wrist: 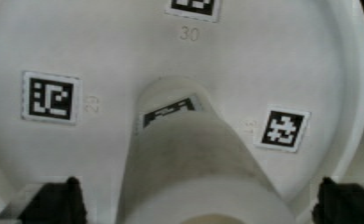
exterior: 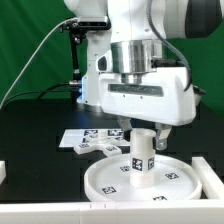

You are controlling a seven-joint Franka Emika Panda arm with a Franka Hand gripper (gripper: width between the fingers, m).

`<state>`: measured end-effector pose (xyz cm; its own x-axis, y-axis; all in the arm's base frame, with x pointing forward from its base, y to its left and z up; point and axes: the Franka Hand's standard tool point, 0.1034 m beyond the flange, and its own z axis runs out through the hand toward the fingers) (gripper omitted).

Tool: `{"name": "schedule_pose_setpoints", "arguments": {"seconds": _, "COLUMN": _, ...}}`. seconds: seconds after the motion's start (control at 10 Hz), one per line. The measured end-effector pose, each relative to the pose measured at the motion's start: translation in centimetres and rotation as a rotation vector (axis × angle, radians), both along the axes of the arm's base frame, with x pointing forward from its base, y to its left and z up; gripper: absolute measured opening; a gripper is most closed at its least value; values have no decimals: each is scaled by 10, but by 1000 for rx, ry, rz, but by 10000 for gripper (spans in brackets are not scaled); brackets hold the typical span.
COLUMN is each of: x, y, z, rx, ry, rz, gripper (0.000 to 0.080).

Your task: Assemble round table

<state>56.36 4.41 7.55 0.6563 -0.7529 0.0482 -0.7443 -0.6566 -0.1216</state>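
1. A black table [exterior: 30,125] stands before a green backdrop [exterior: 22,40].
2. On it lies the large round disc [exterior: 100,183], with the short cylinder [exterior: 140,160] upright at its centre.
3. The gripper [exterior: 141,130] hangs over the cylinder with its fingers spread wide, holding nothing.

faint "30" on rnd disc [wrist: 117,45]

Black tabletop [exterior: 40,125], large round rimmed disc [exterior: 102,181] at six o'clock, short thick cylinder [exterior: 141,162] upright on it, tool [exterior: 141,131] spread wide over its top, marker board [exterior: 72,138] at ten o'clock of the disc
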Motion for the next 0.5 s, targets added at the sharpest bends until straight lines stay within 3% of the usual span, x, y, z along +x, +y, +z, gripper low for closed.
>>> {"name": "schedule_pose_setpoints", "arguments": {"seconds": 0.5, "x": 0, "y": -1, "z": 0, "rx": -61, "ry": -3, "rz": 366, "gripper": 649}}
